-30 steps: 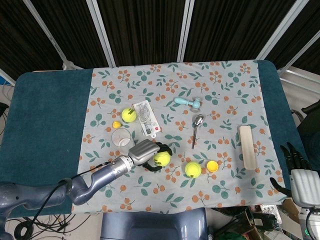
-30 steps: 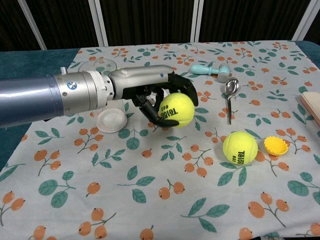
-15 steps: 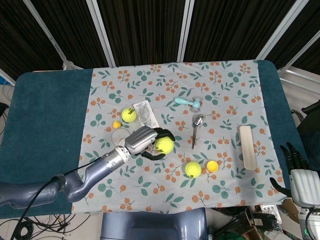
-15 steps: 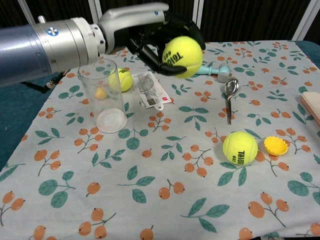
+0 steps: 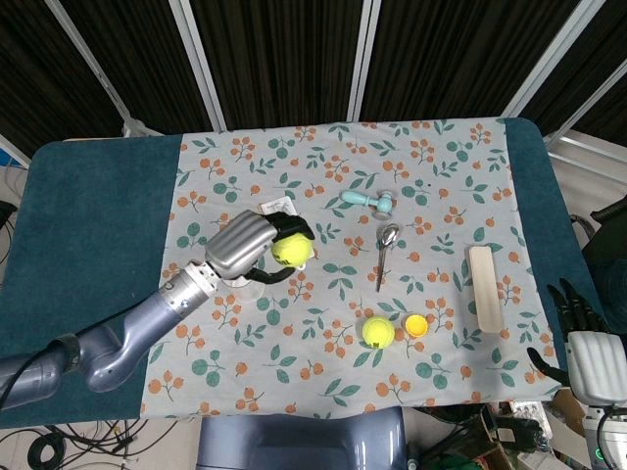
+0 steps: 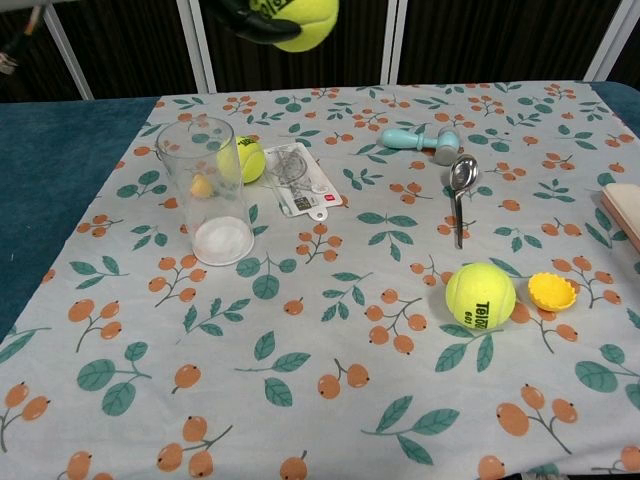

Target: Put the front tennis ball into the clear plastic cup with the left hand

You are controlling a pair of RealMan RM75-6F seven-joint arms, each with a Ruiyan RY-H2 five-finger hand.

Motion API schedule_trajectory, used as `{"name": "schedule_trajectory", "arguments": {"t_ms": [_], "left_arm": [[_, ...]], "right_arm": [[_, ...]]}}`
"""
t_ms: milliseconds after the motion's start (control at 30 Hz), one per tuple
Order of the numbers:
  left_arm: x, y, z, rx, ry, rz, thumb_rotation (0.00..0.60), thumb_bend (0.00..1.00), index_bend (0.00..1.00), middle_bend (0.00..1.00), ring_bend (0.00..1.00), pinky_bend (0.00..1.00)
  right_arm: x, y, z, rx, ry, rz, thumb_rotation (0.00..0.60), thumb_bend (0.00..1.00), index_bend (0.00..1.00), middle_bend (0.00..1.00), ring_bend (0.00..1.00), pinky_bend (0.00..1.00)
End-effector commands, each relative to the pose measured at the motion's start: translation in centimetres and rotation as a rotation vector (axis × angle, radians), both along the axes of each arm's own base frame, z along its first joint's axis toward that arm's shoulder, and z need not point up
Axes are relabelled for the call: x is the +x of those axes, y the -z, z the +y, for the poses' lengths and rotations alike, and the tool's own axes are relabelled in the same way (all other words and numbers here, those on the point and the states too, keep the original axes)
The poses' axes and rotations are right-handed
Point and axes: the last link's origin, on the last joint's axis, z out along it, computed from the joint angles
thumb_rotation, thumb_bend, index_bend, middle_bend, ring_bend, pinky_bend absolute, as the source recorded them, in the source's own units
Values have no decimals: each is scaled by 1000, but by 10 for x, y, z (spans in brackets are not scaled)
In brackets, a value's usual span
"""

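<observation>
My left hand (image 5: 247, 247) grips a yellow tennis ball (image 5: 291, 250) high above the table. In the chest view the ball (image 6: 303, 17) and the dark fingers (image 6: 250, 17) show only at the top edge, up and to the right of the cup. The clear plastic cup (image 6: 208, 190) stands upright on the floral cloth with nothing inside it. In the head view my left hand covers most of the cup. My right hand (image 5: 579, 336) hangs off the table's right front corner, fingers apart and holding nothing.
A second tennis ball (image 6: 480, 295) lies beside a yellow cap (image 6: 552, 291) at the front right. A third ball (image 6: 245, 158) sits behind the cup next to a packet (image 6: 300, 185). A spoon (image 6: 460, 188), a teal tool (image 6: 420, 139) and a beige block (image 5: 484, 286) lie further right.
My left hand has lifted the tennis ball from near the table to well above it and carried it back and left, towards the cup. The right hand has not moved.
</observation>
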Motion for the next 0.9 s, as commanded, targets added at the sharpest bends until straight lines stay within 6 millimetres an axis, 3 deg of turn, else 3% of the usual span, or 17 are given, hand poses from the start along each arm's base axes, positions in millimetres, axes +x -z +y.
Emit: {"name": "schedule_trajectory", "arguments": {"t_ms": [33,233,433,900], "left_arm": [[-31,-19,-5,34,-71,83,600,429,362,458,372,574],[-69,-36,-9,58,-144,136,600,430,361,453,372,574],[-93,-34,-10,14,-181,147,600,417,356,445,371,572],[-92,-11,-4,-58,-144,127,600,371,348,426,350,564]], "right_arm": [[0,0,0,1,2,-4,600,137,15,0,108,262],[2,2,0,5,-4,0,600,137,15,0,108,262],[3,4,-1,3,0,4,600,137,15,0,108,262],[1,0,0,-7,9,-1,600,137,15,0,108,262]]}}
